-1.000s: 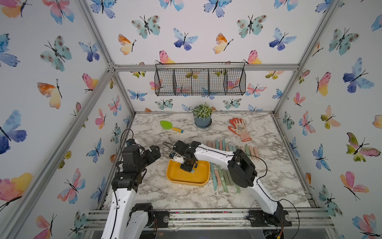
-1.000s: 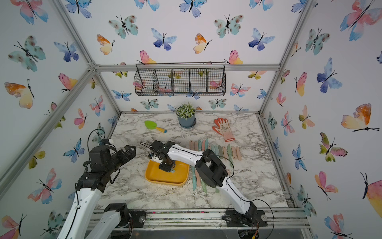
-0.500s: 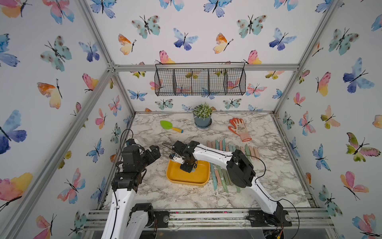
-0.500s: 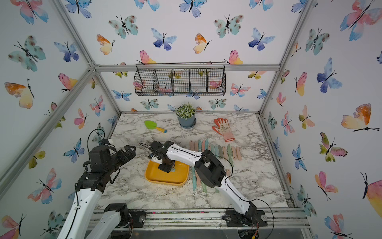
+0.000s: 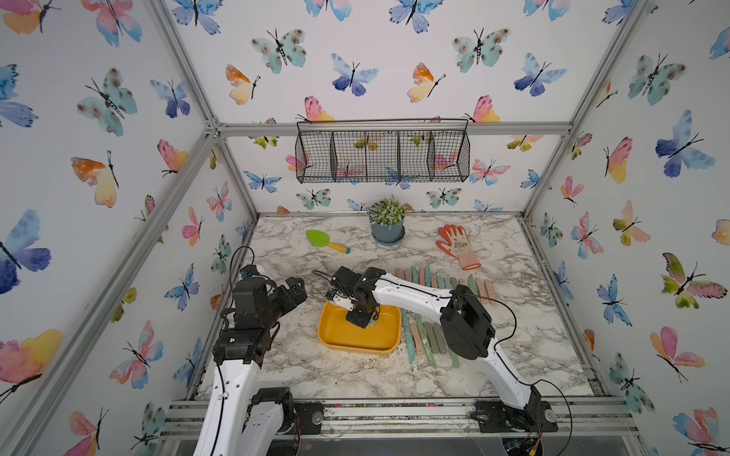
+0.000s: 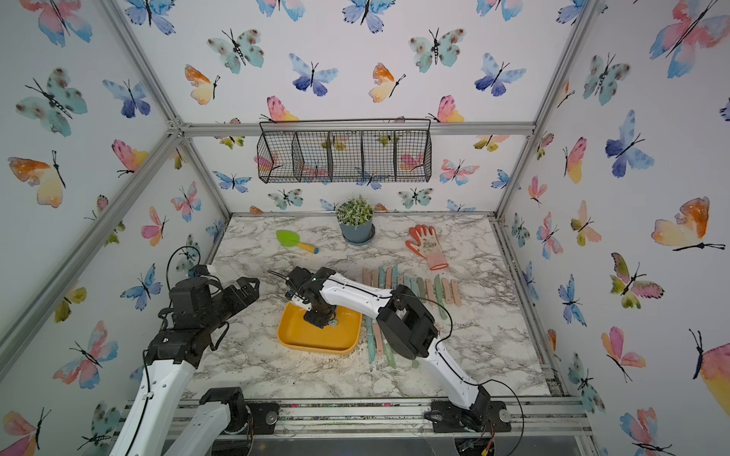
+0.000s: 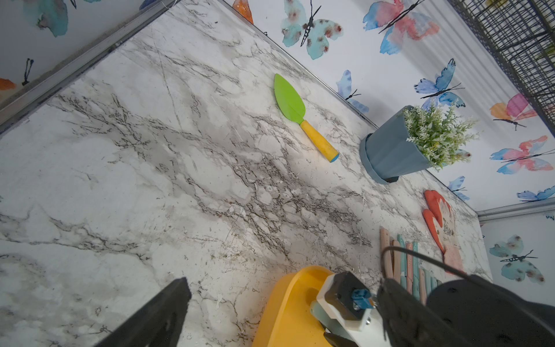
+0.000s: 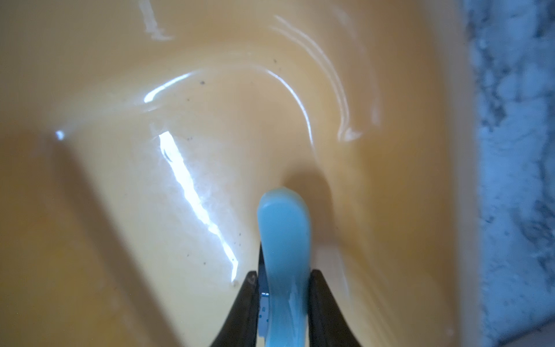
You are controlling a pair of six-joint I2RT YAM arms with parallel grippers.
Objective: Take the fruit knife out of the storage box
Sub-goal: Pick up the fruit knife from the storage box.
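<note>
Right fingers (image 8: 244, 315) pinch the knife (image 8: 283, 240) inside the box (image 8: 120, 210), its length pointing straight ahead of them; left fingers (image 7: 150, 318) spread, farther off.

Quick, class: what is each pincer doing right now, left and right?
Left pincer: open, holding nothing.
Right pincer: closed on the fruit knife, over the storage box.

text: none legible | glove (image 7: 444, 231) print: perhaps lettering, too blurred
</note>
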